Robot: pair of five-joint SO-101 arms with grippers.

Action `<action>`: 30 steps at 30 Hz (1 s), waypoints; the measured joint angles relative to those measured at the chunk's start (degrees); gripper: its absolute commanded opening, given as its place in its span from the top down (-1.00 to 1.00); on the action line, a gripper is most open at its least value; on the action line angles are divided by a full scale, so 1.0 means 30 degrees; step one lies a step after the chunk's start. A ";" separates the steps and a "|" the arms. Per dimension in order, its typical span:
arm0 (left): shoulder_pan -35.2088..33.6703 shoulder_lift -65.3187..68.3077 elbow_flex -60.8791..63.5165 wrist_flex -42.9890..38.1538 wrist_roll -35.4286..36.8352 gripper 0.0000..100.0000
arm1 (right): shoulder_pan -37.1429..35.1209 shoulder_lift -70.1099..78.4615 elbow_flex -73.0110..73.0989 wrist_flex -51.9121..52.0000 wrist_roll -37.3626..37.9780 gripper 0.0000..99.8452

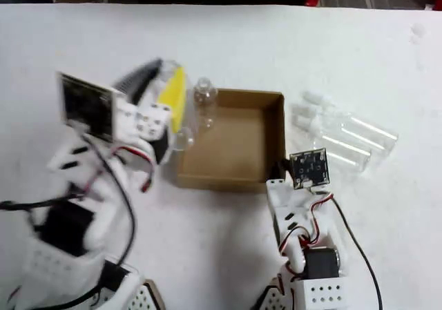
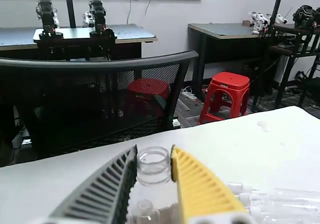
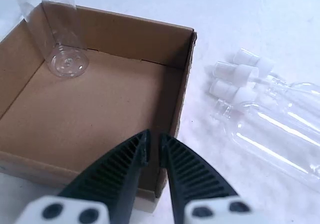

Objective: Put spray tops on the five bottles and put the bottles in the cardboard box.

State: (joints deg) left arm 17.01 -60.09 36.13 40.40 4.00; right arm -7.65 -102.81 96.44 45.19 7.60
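Your left end effector (image 2: 153, 154) is pinching a clear, topless bottle (image 2: 152, 171) by its open neck, seemingly leaving the mouth free for a spray top, just beside the cardboard box (image 3: 100, 114) corner, while your right end effector (image 3: 155, 144), nearly pressed together on nothing, is hovering over the box's wall.

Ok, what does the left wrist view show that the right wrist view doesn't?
Left wrist only: the left tool closed on a topless bottle, with a mesh chair and red stool behind. Right wrist only: the cardboard box and the right tool by its near wall. Both: the topless bottles lying on the white table.
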 measured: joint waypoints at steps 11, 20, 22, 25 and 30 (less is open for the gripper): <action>0.1700 -0.1348 1.4593 -1.5062 0.0000 0.96 | 0.3253 0.0000 0.0000 -0.1963 0.0000 0.97; 0.1260 -0.1377 1.7377 -1.8110 0.0000 0.96 | 0.3663 0.0000 0.0000 -0.2315 0.0000 0.97; 0.1348 -0.1377 1.8168 -1.8110 0.0000 0.96 | 0.3634 0.0000 0.0000 -0.2315 0.0000 0.97; 0.1289 -0.1377 1.9194 -1.8139 0.0000 0.96 | 0.3604 0.0000 0.0000 -0.2315 0.0000 0.97; 0.1289 -0.1582 1.9839 -1.8168 0.0000 0.96 | 0.3575 0.0000 0.0000 -0.2315 0.0000 0.97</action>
State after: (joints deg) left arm 20.88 -64.84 95.65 -14.11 4.00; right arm 3.08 -102.81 96.44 38.24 7.60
